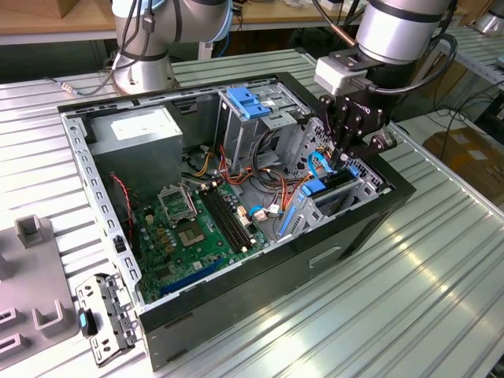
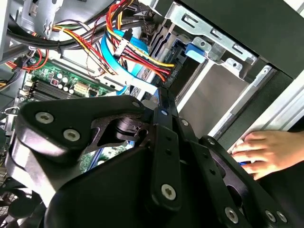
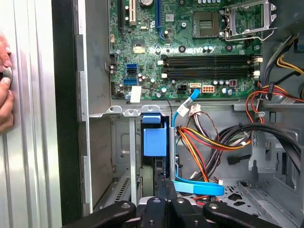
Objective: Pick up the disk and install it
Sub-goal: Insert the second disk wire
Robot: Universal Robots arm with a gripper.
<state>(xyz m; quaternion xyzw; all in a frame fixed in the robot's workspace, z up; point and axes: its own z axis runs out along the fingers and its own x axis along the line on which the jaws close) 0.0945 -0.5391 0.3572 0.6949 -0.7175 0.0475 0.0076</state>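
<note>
Claw (image 1: 343, 154) sits low inside the open computer case (image 1: 260, 264), at the drive cage (image 1: 339, 197) on the exterior view's right. The disk (image 3: 155, 137) stands on edge in the cage bay, blue rail up, directly below the claw. Fingers close together at the disk's top edge; whether they grip it, I cannot tell. A person's hand (image 2: 266, 153) rests on the worktop (image 1: 394, 315) beside the case.

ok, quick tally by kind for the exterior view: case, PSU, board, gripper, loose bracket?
Case: 1
PSU: 1
Board: 1
Gripper: 1
Loose bracket: 1
Total: 5
</note>
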